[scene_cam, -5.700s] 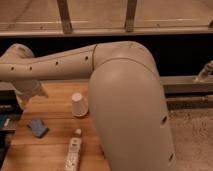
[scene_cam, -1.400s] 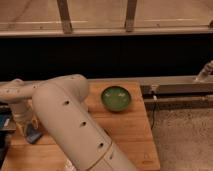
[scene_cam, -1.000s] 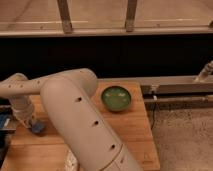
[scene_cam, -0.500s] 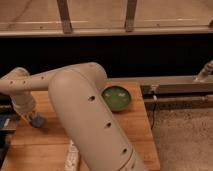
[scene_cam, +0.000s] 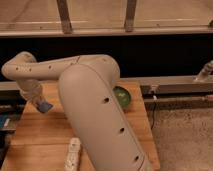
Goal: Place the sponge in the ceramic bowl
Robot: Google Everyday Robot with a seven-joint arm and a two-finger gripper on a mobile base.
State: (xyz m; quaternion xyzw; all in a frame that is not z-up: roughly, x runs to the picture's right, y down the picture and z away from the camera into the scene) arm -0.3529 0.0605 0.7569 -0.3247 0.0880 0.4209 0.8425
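Note:
My gripper (scene_cam: 39, 102) hangs at the left, above the wooden table (scene_cam: 37, 142), and is shut on the small blue-grey sponge (scene_cam: 46, 107). The sponge is lifted clear of the tabletop. Only the right part of the glossy green ceramic bowl (scene_cam: 123, 96) shows, at the table's far side. My bulky white arm (scene_cam: 100, 115) covers the rest of it. The sponge is well to the left of the bowl.
A white tube (scene_cam: 73, 154) lies near the table's front edge. Behind the table runs a dark wall with a metal rail (scene_cam: 150, 31). Speckled grey floor (scene_cam: 185, 135) lies to the right. Something blue (scene_cam: 3, 122) sits at the left edge.
The arm has swung right and now hides most of the bowl. The gripper has risen a little and moved right with the sponge in it.

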